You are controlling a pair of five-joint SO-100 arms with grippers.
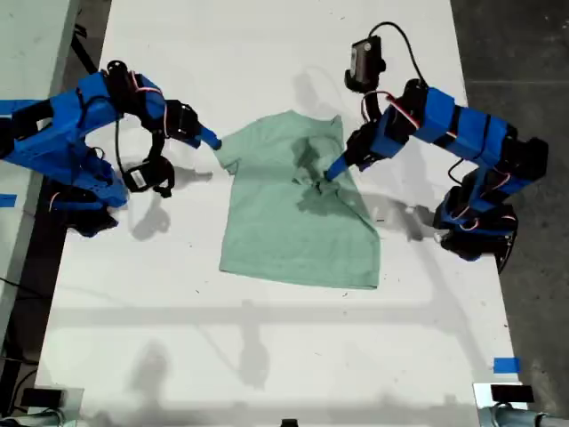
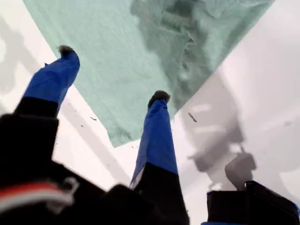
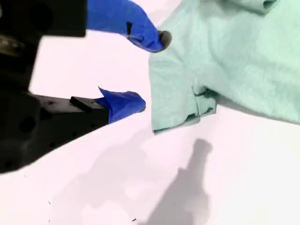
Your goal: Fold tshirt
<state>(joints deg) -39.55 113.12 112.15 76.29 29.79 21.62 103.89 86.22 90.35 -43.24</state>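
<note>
The pale mint-green tshirt [image 1: 293, 227] lies mostly flat on the white table [image 1: 267, 338], bunched and creased near its upper middle. My first gripper [image 1: 333, 169] comes in from the exterior view's right. It hangs open over that creased part, its fingers [image 2: 157, 122] spread above the cloth [image 2: 117, 47] with nothing between them. My second gripper [image 1: 212, 140] comes in from the exterior view's left and stands open just beside the sleeve [image 3: 183, 108] on that side. Its fingertips [image 3: 159, 40] sit at the sleeve's edge, and the tshirt [image 3: 234, 61] spreads beyond them.
Both arm bases stand on the table at the exterior view's left [image 1: 84, 209] and right [image 1: 476, 231]. Blue tape [image 1: 505, 365] marks the near right corner in the exterior view. Dark floor [image 1: 533, 338] runs along that view's right side, beyond the table edge.
</note>
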